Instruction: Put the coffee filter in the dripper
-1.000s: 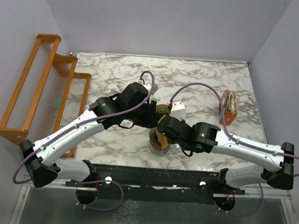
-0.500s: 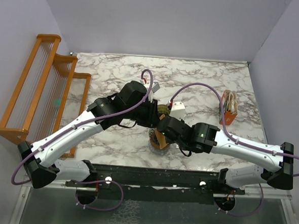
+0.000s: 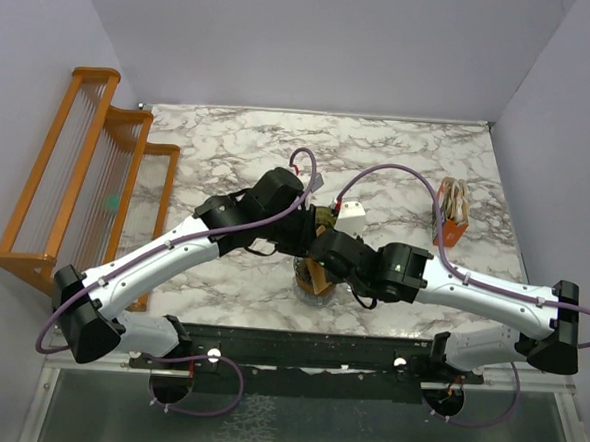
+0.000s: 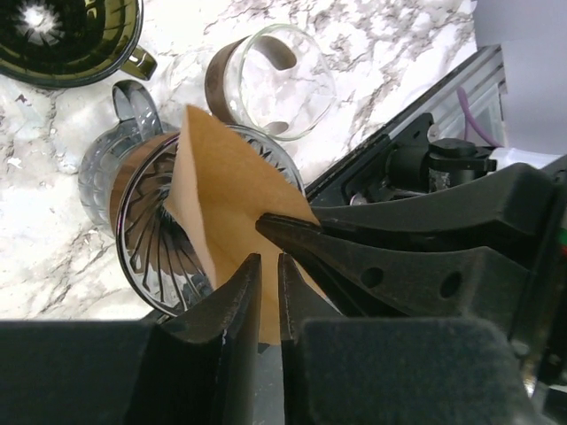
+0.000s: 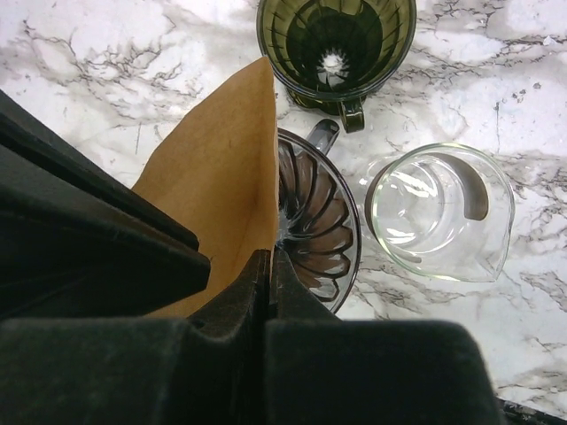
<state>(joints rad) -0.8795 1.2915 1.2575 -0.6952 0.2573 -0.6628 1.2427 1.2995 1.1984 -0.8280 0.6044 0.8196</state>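
Observation:
The dark olive-green cup [image 5: 337,44] stands empty on the marble; it also shows in the left wrist view [image 4: 62,40] and the top view [image 3: 322,219]. No white coffee filter is in view. My right gripper [image 5: 268,257] is shut on the edge of a flat tan fan-shaped paper piece [image 5: 221,168], holding it upright over a smoky grey ribbed cone cup [image 5: 323,221]. My left gripper [image 4: 268,261] is right beside that paper [image 4: 221,195], with a narrow gap between its jaws. In the top view the two grippers meet over the paper [image 3: 317,274].
A clear glass cup [image 5: 438,212] stands right of the grey cup, also in the left wrist view [image 4: 279,84]. An orange wooden rack [image 3: 78,168] stands at the table's left edge. A small orange holder with papers [image 3: 452,213] stands at the right.
My left arm has swung to the right, bringing its gripper closer to the tan paper. The right arm and the paper have stayed in place.

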